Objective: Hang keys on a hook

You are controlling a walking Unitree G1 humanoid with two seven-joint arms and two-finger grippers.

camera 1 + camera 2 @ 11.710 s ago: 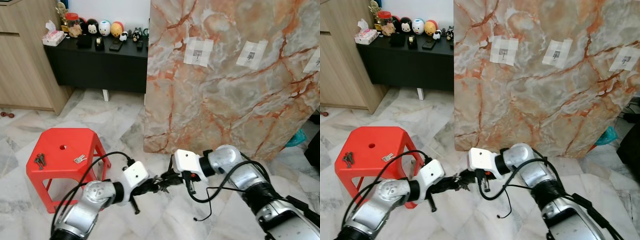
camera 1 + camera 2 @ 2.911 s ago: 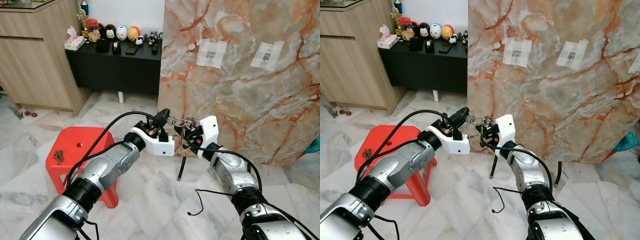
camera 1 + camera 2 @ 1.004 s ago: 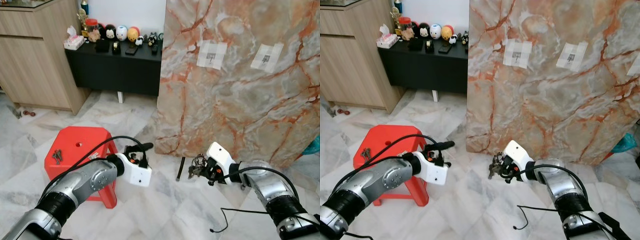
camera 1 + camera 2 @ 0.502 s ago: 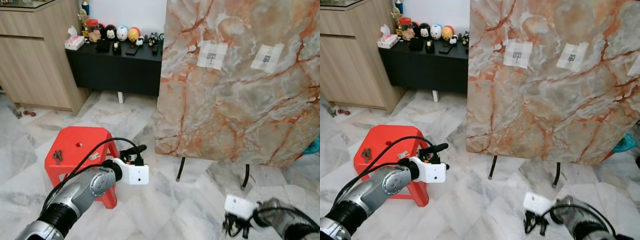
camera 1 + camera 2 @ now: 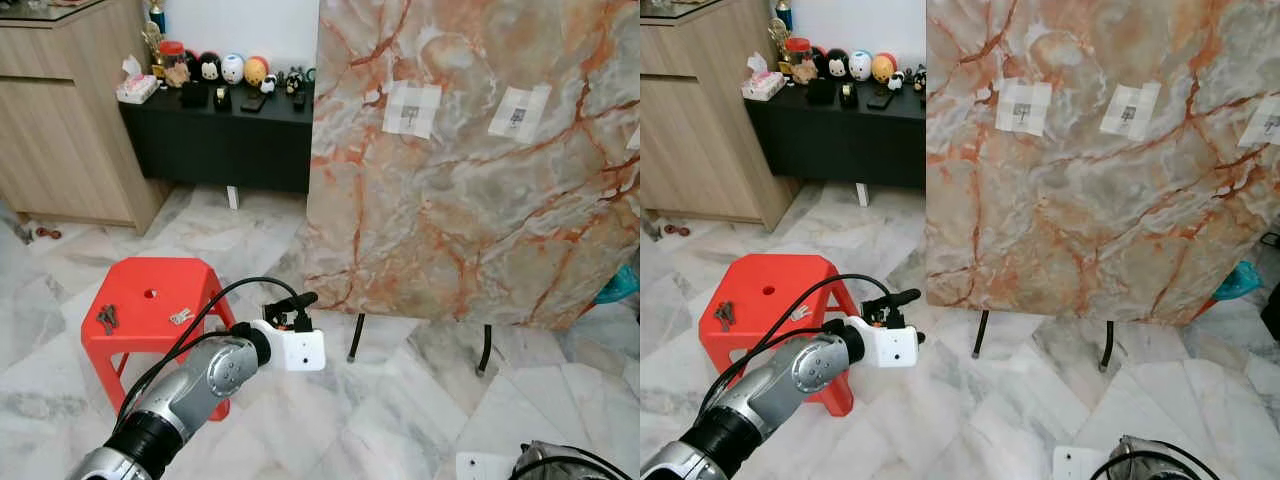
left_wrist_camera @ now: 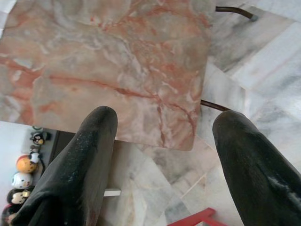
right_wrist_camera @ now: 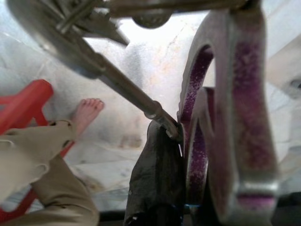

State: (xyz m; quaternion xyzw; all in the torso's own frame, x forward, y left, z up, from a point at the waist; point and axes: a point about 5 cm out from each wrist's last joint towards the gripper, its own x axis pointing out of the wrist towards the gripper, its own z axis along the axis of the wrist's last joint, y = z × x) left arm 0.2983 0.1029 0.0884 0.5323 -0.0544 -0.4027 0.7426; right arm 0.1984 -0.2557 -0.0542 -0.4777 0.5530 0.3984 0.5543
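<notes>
From the head camera I see my left end effector (image 5: 296,303) held out low in front of the red stool (image 5: 150,305), well short of the marble board (image 5: 470,170) that stands on thin dark legs. The board carries small hooks on pale taped patches (image 5: 411,108) high up. My right arm is sunk to the bottom edge of the picture, only its white wrist block (image 5: 478,467), a silver joint and black cables in sight. On the stool lie a dark bunch of keys (image 5: 106,318) and a small silver key (image 5: 181,316).

The left wrist view looks between two black fingers (image 6: 80,160) standing wide apart with nothing between them, the board's lower corner beyond.

The right wrist view is crowded by a key ring (image 7: 70,44) and a purple-lined metal piece (image 7: 230,117) pressed against a black finger (image 7: 157,174), so I judge the right end effector is clamped on this bunch of keys (image 7: 197,94). A person's bare foot (image 7: 87,113) and trouser leg stand beside the stool.

My worry: the right arm is far below the hooks, and the keys may swing or slip on the long lift. The person nearby is another hazard.

The floor is pale marble tile; a black sideboard (image 5: 215,135) with figurines and a wooden cabinet (image 5: 60,120) sit behind.
</notes>
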